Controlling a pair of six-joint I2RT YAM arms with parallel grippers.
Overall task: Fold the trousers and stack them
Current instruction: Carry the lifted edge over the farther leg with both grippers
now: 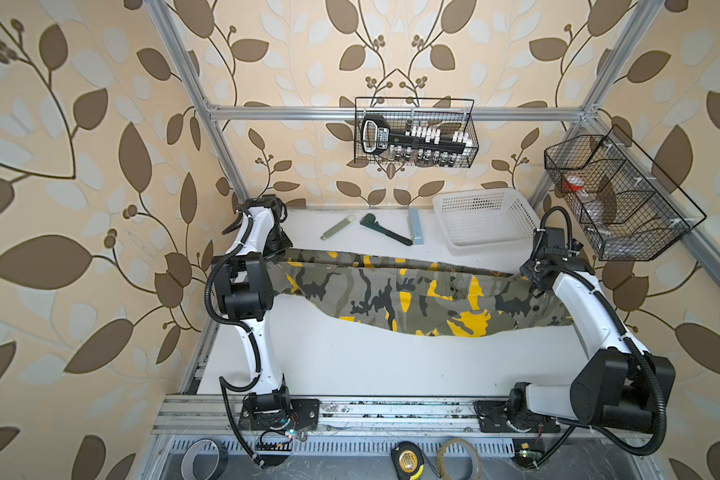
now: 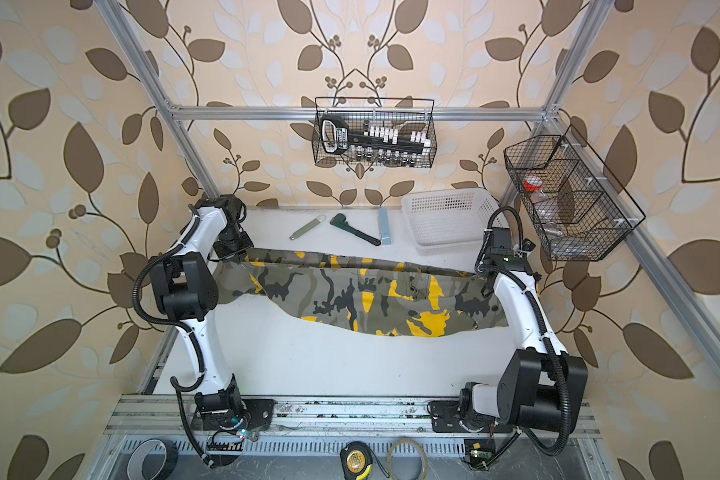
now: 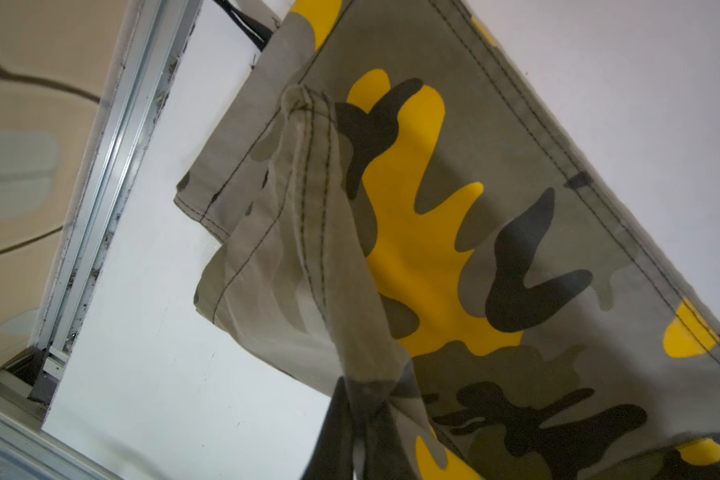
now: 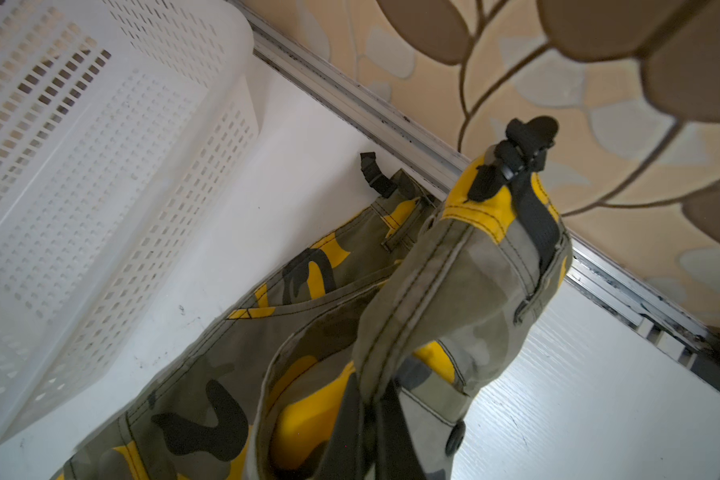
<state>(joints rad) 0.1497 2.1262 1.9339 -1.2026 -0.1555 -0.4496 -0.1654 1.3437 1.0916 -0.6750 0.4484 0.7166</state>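
At either end, left hand [image 3: 359,440], right hand [image 4: 371,436] gripping trousers [image 1: 391,299]

Beige wallpaper [image 1: 100,124] with brown leaves surrounds the white surface [image 1: 350,361]. An aluminium frame [image 1: 308,113] carries two wire baskets [image 1: 360,137].

Camouflage trousers [image 1: 391,291], olive-grey with black and yellow patches: stretched across mid-frame, both ends raised, lower edge sagging onto table [image 1: 350,361].

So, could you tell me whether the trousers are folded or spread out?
Folded in half lengthwise: the trousers stretch between left gripper and right gripper.
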